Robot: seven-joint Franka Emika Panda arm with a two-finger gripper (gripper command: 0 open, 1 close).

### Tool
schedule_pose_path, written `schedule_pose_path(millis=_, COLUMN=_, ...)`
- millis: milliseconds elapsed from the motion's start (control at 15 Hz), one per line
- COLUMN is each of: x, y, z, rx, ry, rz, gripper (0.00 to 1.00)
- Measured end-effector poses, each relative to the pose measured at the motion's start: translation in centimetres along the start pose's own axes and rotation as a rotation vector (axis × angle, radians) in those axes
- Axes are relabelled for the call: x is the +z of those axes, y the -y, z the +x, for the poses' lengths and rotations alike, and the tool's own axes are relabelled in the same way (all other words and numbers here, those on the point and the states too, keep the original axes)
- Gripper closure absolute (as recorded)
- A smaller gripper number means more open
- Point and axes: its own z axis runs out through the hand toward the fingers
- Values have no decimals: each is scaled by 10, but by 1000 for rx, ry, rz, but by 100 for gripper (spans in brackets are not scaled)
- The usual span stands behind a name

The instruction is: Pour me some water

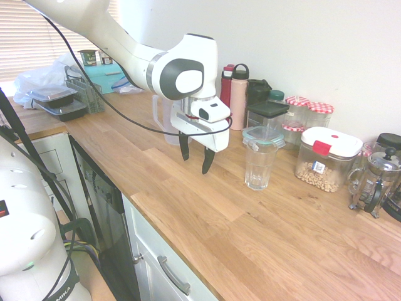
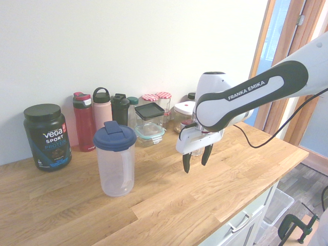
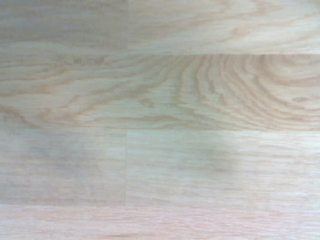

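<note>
A clear plastic pitcher (image 2: 115, 165) with a dark blue lid stands upright on the wooden countertop (image 2: 154, 205). In the first exterior view the pitcher (image 1: 160, 116) is mostly hidden behind the arm. I cannot tell whether there is water in it. An empty clear drinking glass (image 1: 259, 164) stands on the counter. My gripper (image 1: 195, 162) hangs fingers-down between pitcher and glass, a little above the wood, open and holding nothing. From the other side the gripper (image 2: 196, 164) is to the right of the pitcher. The wrist view shows only bare wood (image 3: 160, 120).
Along the wall stand a red bottle (image 2: 83, 123), a pink bottle (image 2: 102, 109), a black protein tub (image 2: 47, 136), glass jars (image 1: 319, 116), a lidded container of nuts (image 1: 326, 158) and a French press (image 1: 376, 182). A dish rack (image 1: 84, 91) sits far left.
</note>
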Motion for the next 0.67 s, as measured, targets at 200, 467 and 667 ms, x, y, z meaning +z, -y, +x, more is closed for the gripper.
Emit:
schedule_pose_path(millis=200, x=0, y=-1, z=1, rx=12, ry=-7, rz=-5, gripper=0)
schedule_pose_path(millis=467, x=-21, y=18, z=-40, rx=59, ry=-30, rz=-1, gripper=0)
schedule_pose_path(millis=667, x=-56, y=51, z=-119, rx=138, ry=-131, rz=59, gripper=0)
